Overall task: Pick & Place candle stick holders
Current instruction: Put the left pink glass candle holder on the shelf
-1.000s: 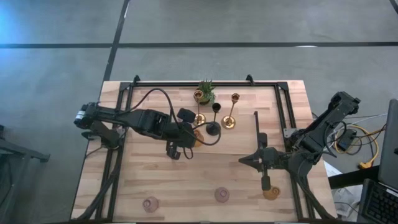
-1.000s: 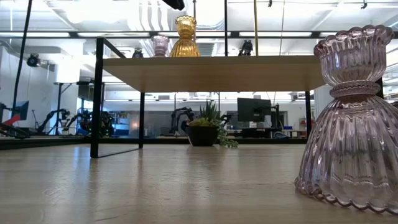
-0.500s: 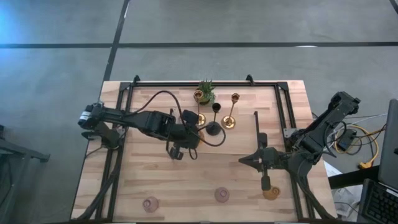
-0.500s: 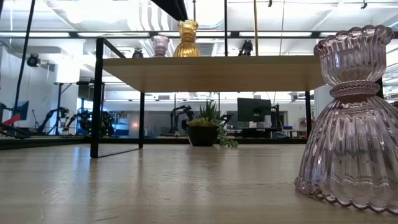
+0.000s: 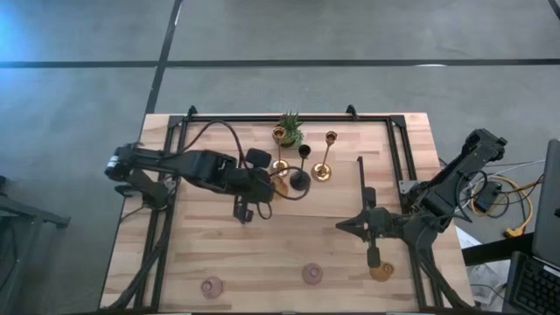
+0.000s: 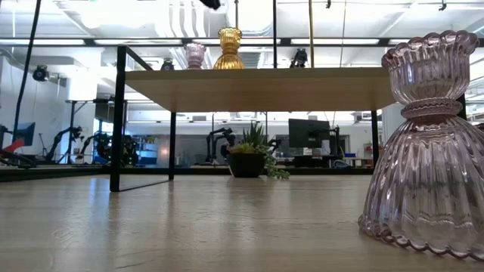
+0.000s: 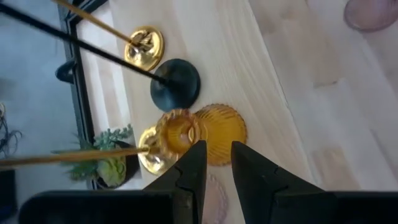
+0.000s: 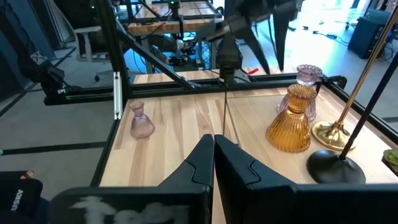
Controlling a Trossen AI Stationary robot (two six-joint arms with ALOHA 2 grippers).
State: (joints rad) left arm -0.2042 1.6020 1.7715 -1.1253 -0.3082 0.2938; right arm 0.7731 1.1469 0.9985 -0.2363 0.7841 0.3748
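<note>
The left gripper [image 7: 214, 163] hovers with fingers slightly parted, holding nothing, over the ribbed amber glass candle holder [image 7: 189, 134] standing on the raised wooden shelf [image 7: 273, 81] – placing looks done; next, withdraw clear. The right gripper [image 8: 214, 152] waits closed, empty.

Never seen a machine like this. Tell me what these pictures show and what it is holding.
It is a robot: two dark arms at a wooden table. One camera looks straight down, one sits at table height, one rides on each wrist. The left gripper, fingers apart, hovers over a ribbed amber glass candle holder and holds nothing. The right gripper waits shut at the table's right side. Beside it stand a slim gold candlestick, a slim black candlestick and a small potted plant.
</note>
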